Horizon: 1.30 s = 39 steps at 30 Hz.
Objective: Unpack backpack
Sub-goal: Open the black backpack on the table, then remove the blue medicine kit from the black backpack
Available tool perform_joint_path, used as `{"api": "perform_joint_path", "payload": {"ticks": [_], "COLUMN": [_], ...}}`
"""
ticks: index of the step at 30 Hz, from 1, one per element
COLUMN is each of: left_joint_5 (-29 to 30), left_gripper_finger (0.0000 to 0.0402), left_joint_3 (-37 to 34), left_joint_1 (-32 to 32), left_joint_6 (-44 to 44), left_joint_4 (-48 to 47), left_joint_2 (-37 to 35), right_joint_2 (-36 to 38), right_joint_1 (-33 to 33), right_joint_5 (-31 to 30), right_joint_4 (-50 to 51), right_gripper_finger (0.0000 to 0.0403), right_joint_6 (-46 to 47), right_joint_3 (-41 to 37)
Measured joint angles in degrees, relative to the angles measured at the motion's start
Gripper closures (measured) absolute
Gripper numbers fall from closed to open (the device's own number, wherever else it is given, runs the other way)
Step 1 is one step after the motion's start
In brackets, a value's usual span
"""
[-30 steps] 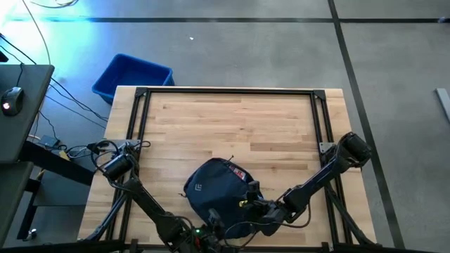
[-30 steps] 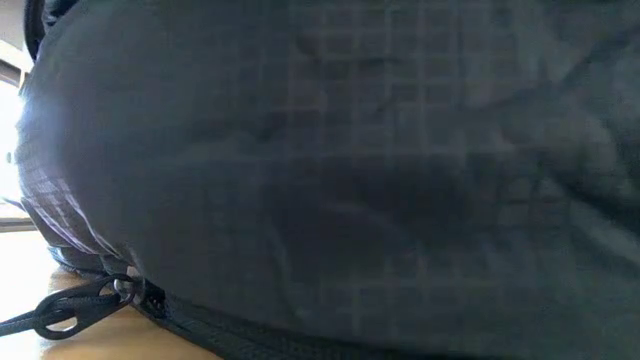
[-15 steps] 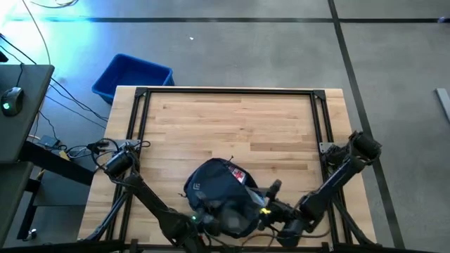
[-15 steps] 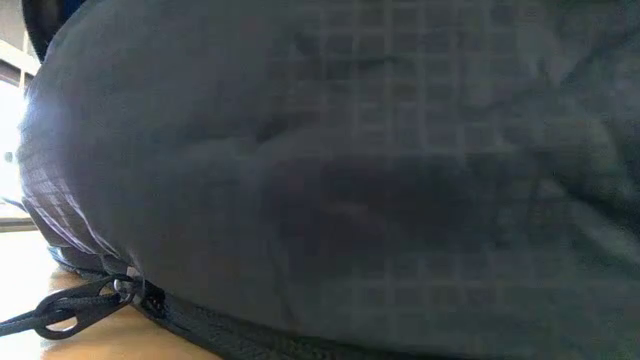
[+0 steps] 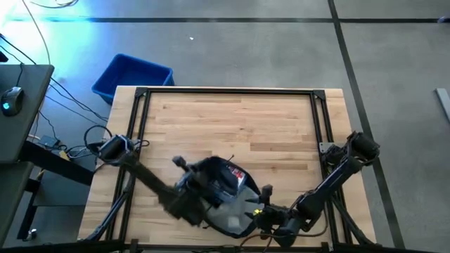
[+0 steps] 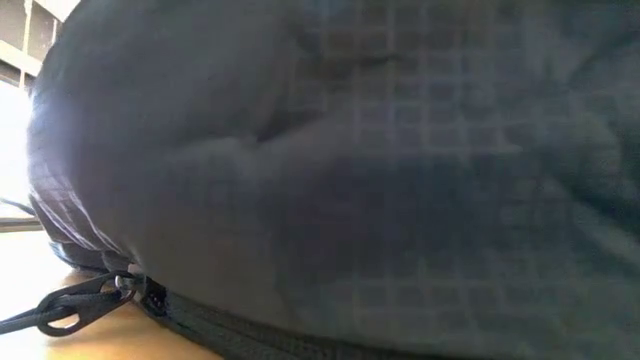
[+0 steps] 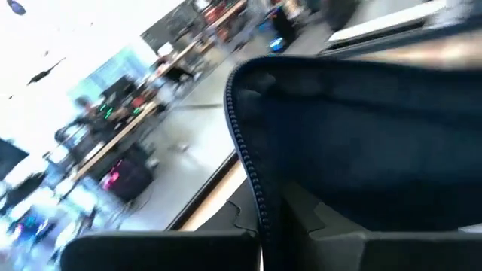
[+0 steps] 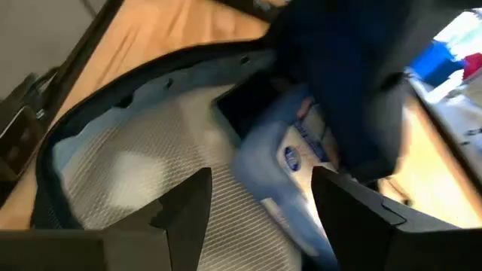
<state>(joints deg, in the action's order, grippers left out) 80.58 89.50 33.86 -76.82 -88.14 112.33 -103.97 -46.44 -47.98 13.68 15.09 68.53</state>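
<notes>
High view: left hand [image 5: 184, 190] has just clamped onto the backpack [image 5: 218, 184] flap and lifted it; right hand [image 5: 266, 211], fingers apart, can reach inside.

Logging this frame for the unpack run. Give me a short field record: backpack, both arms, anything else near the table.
backpack: near table edge, flap lifted, pale lining exposed
contents: blue-and-white packet inside, kind unclear
left gripper: jaws shut on backpack's zipper edge
right gripper: jaws open, at the bag's opening, holding nothing
blue bin: on floor beyond table's far left corner
</notes>
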Motion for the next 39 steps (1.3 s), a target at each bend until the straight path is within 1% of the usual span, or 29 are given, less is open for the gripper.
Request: {"api": "perform_joint_path", "payload": {"ticks": [1,4,5,8,10,13,18,20,23,25,26,28,32,34,36,37,39], "left_joint_5": [-0.3,-1.1,-2.4,-7.7,-9.1,-11.1,-17.7,-19.7,-22.2,-22.8,-22.7,-22.6,-22.7,-22.9,-23.1,-23.1,-23.4], "left_gripper_finger": [0.0401,0.0401,0.0401,0.0394,0.0380,0.0351,0.0293,0.0272,0.0250,0.0243,0.0242,0.0242,0.0251,0.0258,0.0265,0.0268,0.0276], "left_joint_3": [-1.4,-6.1,-7.3,-10.4,-12.1,-13.0,-14.5,-14.9,-14.9,-14.9,-14.9,-14.9,-14.9,-14.9,-14.9,-14.9,-14.9], "left_joint_1": [-1.6,-5.8,-7.1,-9.7,-10.8,-11.4,-11.5,-10.9,-8.1,-5.3,-4.0,-1.8,0.3,0.3,0.0,-0.3,-0.9], "left_joint_6": [-2.5,-10.1,-11.4,-10.7,-11.7,-13.0,-9.9,-8.6,-7.2,-4.4,-2.0,5.0,20.0,26.7,30.9,31.1,29.3], "left_joint_4": [-1.4,-1.7,-1.8,-1.8,-1.8,-1.8,-1.8,-2.1,-0.3,4.4,7.6,15.9,33.0,38.8,40.8,40.3,36.3], "left_joint_2": [0.0,0.3,0.1,-0.5,-1.0,-3.2,-8.0,-10.2,-13.3,-15.0,-15.3,-15.2,-14.0,-13.2,-12.7,-12.6,-12.6], "right_joint_2": [-0.6,-2.7,-3.1,-4.1,-4.5,-4.5,-4.5,-4.5,-4.5,-4.8,-5.4,-6.7,-8.2,-8.2,-8.2,-8.2,-8.2], "right_joint_1": [0.2,0.8,1.0,1.6,2.3,3.0,3.7,3.7,4.0,4.1,4.2,4.5,5.4,5.6,5.7,5.6,5.9], "right_joint_5": [0.9,1.7,1.8,1.7,2.3,3.5,4.5,4.8,6.0,8.1,8.2,7.2,5.3,2.6,-1.0,-2.0,-1.6], "right_joint_4": [-0.3,-1.1,-1.5,-2.7,-2.7,-3.1,-3.2,-3.1,-3.2,-3.7,-4.9,-7.7,-12.2,-12.4,-12.4,-12.4,-11.4], "right_gripper_finger": [0.0190,0.0190,0.0190,0.0190,0.0190,0.0190,0.0190,0.0190,0.0190,0.0190,0.0190,0.0190,0.0188,0.0183,0.0174,0.0168,0.0153], "right_joint_6": [0.0,-0.2,-0.5,-0.5,-0.5,-0.2,1.3,2.0,2.4,1.6,1.1,-2.8,-15.1,-17.0,-17.6,-18.0,-18.1], "right_joint_3": [0.0,0.0,0.0,0.0,0.0,0.0,0.0,0.0,0.0,0.0,0.0,0.0,0.0,0.0,0.0,0.0,0.0]}}
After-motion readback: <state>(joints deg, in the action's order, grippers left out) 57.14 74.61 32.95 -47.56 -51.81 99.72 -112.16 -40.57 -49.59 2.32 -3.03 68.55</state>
